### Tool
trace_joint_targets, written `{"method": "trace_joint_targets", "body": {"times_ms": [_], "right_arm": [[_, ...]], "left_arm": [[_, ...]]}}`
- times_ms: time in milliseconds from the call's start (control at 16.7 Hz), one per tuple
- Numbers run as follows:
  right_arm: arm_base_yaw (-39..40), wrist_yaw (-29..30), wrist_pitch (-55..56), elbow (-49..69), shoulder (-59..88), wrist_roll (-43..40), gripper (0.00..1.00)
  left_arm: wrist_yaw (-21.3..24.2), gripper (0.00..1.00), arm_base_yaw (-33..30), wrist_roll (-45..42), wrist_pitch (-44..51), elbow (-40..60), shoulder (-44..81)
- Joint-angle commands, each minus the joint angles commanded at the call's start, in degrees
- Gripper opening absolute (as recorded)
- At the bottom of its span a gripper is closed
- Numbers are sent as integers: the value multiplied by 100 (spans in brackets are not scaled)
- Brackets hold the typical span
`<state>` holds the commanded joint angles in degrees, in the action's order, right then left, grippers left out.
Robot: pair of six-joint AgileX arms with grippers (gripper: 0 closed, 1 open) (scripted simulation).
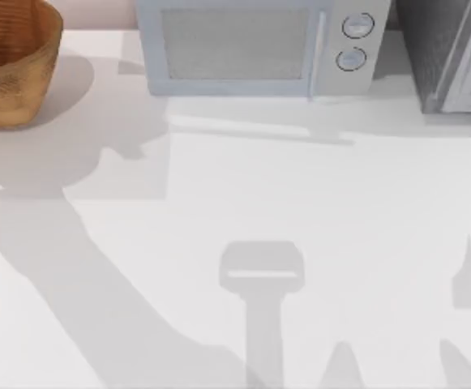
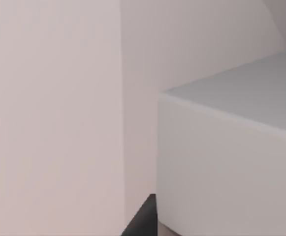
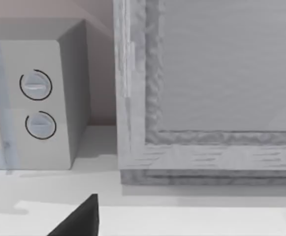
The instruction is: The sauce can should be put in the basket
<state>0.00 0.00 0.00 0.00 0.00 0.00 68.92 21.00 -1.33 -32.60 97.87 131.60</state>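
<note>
The near part of the white tabletop (image 1: 316, 243) carries only grey shadows, some of them arm-shaped, running from the front edge toward the back left. Farther back, along the rear edge, stands a pale microwave (image 1: 255, 44) with a mesh door and two round dials (image 1: 357, 26) on its right side. Just to its right, at the top view's right corner, sits a grey cabinet-like box (image 1: 454, 53) with a framed front panel; a narrow gap separates it from the microwave. At the far left corner rests the basket (image 1: 12, 77), golden-brown wicker, cut by the picture's edge, well apart from the microwave. The sauce can cannot be made out; a small pale sliver at the basket's cut-off edge is too little to identify.

The right wrist view faces the microwave's dials (image 3: 36, 84) and the grey box's frame (image 3: 133, 98), with a dark tip (image 3: 81, 219) at the lower edge. The left wrist view looks at plain pale walls and a white block (image 2: 221, 167). Whether either arm's jaws are spread or closed, I cannot tell.
</note>
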Motion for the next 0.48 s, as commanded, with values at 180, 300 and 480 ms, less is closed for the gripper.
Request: {"method": "trace_joint_targets", "body": {"times_ms": [180,300,480], "right_arm": [[0,0,0,0,0,0,100],[0,0,0,0,0,0,100],[0,0,0,0,0,0,100]], "left_arm": [[0,100,0,0,0,0,0],[0,100,0,0,0,0,0],[0,100,0,0,0,0,0]]}}
